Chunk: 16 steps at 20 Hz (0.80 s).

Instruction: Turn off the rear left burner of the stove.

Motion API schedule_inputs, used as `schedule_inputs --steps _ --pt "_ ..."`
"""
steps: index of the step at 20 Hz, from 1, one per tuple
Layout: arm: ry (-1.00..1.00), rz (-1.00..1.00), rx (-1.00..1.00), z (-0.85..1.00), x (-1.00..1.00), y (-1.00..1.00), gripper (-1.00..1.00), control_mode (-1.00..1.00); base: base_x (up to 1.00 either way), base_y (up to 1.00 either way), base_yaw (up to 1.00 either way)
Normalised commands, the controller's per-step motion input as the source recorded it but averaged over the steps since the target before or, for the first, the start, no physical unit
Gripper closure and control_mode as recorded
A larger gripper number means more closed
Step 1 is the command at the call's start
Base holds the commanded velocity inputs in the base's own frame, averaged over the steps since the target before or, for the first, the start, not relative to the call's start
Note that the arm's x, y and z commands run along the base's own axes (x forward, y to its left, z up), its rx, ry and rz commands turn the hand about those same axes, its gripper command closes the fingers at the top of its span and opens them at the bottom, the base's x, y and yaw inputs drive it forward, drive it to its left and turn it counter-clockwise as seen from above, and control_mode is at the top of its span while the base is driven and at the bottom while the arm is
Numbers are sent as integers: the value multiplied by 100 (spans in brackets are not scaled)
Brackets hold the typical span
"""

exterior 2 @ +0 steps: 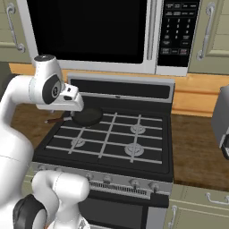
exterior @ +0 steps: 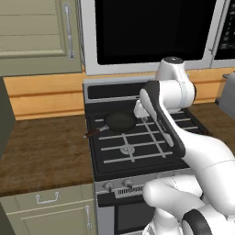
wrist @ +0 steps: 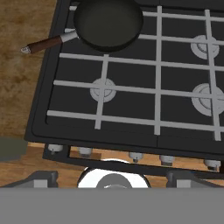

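Rear left burner (wrist: 107,22): back-left of stove (wrist: 175,131), hidden under black skillet (wrist: 109,24). Control knobs (wrist: 85,152) in row along front edge, just beyond gripper (wrist: 113,177). Jaws spread wide, holding nothing, raised above stove front; knobs lie below and forward.

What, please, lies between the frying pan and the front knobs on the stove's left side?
The front left burner under bare grate bars lies between the pan and the knobs, in the hand view.

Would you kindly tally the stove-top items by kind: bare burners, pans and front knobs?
Bare silver-capped round burners: 3
Black round frying pan with a brown handle: 1
Small round steel front knobs: 6
Total: 10
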Motion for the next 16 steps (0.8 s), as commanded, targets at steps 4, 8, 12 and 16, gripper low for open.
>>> schedule_inputs --steps 4,8,12,16 --pt "0 0 0 0 0 0 -100 -100 0 0 0" --pt "0 0 0 0 0 0 -100 -100 0 0 0" --pt "0 0 0 0 0 0 -100 -100 0 0 0" --pt "0 0 0 -2 -22 -15 -100 -100 0 0 0"
